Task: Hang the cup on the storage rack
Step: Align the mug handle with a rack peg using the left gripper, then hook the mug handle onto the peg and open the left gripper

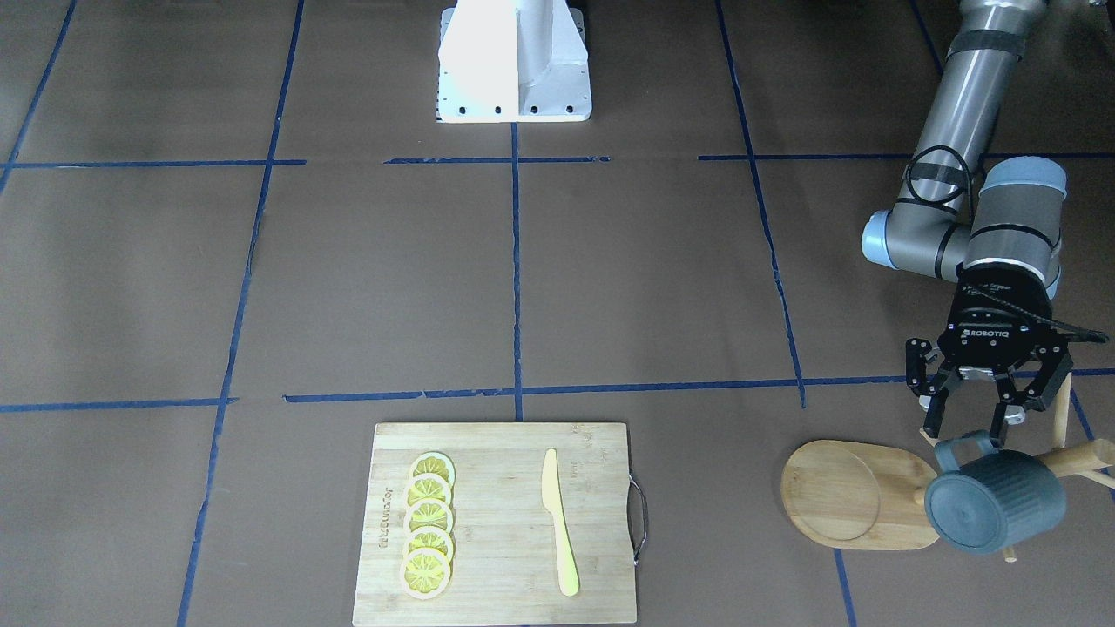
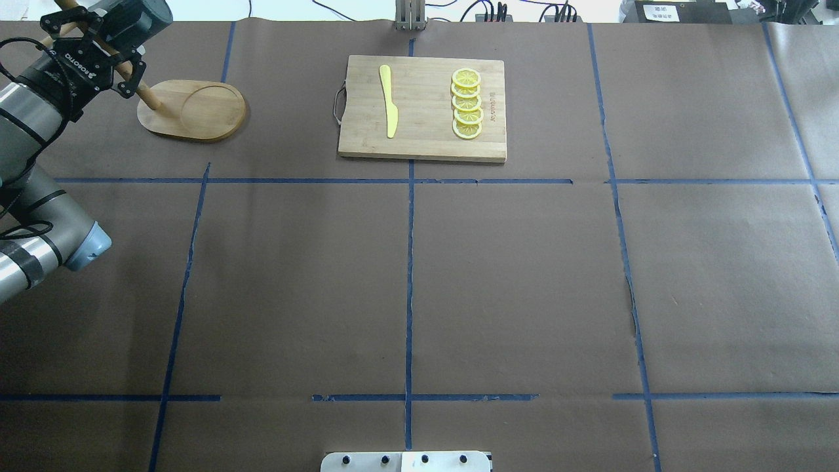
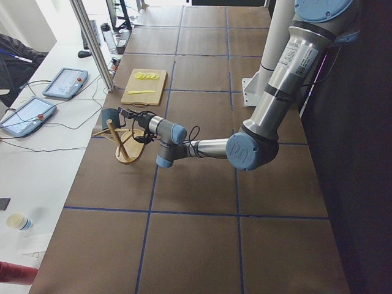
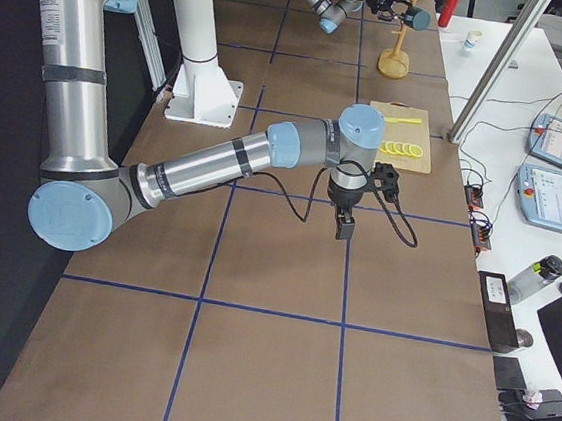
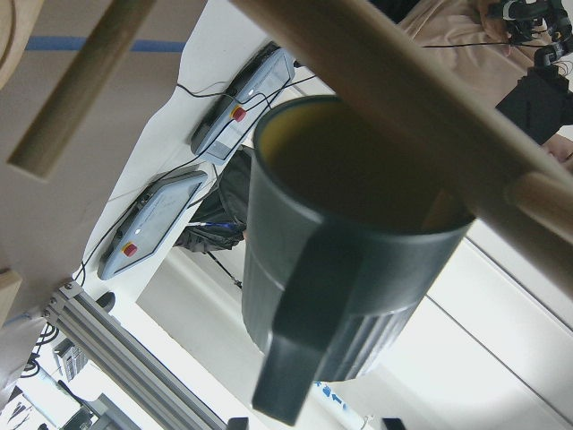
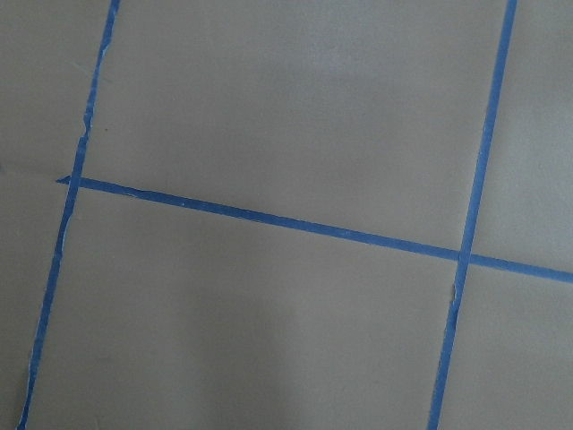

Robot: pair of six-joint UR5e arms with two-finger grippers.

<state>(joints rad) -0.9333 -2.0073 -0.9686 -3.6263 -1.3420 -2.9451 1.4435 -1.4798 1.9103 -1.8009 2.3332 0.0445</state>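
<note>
Front view: the left tool is half open and empty, just above the handle of the blue-grey mug on the bamboo mug tree. Left wrist view: a peg enters the mug's mouth. Right side view: the right tool hangs over the bench; I cannot tell its opening.

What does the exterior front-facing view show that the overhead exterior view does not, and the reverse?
Front-facing only: the loop handle of the dark blue-grey ribbed cup at the light bamboo storage rack, with the left gripper open just above it.
Overhead only: black cables beyond the table's far edge; the cup is partly hidden there behind the gripper.
Both: the cup, the rack's oval base, the rectangular wooden cutting board with five lemon slices and a yellow knife, and the blue tape grid.
</note>
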